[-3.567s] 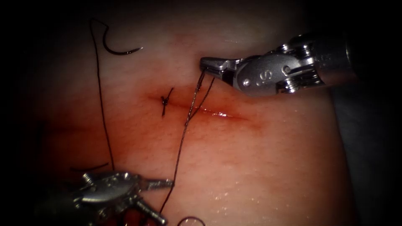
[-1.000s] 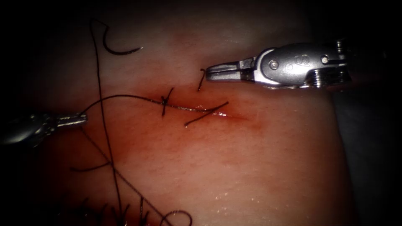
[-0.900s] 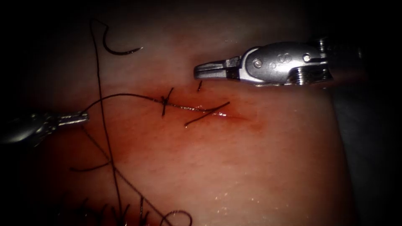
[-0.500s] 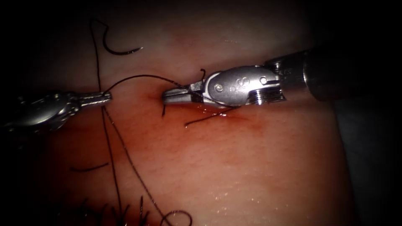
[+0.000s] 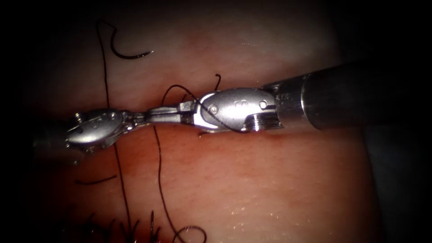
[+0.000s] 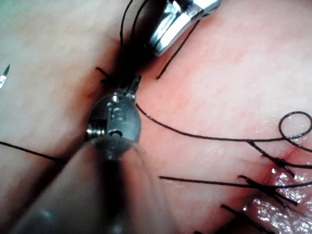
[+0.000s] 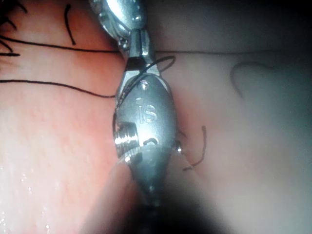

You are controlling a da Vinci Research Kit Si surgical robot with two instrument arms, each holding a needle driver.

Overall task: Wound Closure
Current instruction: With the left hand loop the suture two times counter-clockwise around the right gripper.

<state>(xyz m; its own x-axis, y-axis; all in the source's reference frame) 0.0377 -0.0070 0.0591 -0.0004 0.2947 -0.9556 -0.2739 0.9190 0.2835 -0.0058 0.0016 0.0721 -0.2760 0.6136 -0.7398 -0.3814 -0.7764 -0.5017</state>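
**Item 1, nearest.** Loose thread ends point(image 5: 94, 181), short dark cut lengths lying on the pale pink pork tissue point(image 5: 270, 189), with a small curl of thread beside them. Unchanged from all but the earliest frame.

**Item 2.** Dark thread point(image 5: 158, 180), a thin braided strand. It rises from that curl to the tool tips, then arches over and lies across the right tool's silver body. Half a second ago it was a wide open arc between the tools. It is now a tight wrap, which reads as a loop laid for a knot.

**Item 3.** Left tool point(image 5: 148, 119), a small silver needle driver. Its jaws are drawn together on the dark thread at its tip. It has come in from the picture's left edge to the middle.

**Item 4.** Right tool point(image 5: 173, 113), a silver wristed driver on a grey shaft. It has advanced left until it is tip to tip with the left tool, directly over the cut. Its grip cannot be told. At 3.6 s ago it held doubled thread above the cut.

**Item 5.** Short thread tail point(image 5: 218, 80), a hooked stub standing free just beyond the right tool.

**Item 6, farthest.** Curved needle point(image 5: 128, 53), dark steel. It lies loose on the tissue to the left of the cut, held by neither tool, not in the tissue and unmoved.
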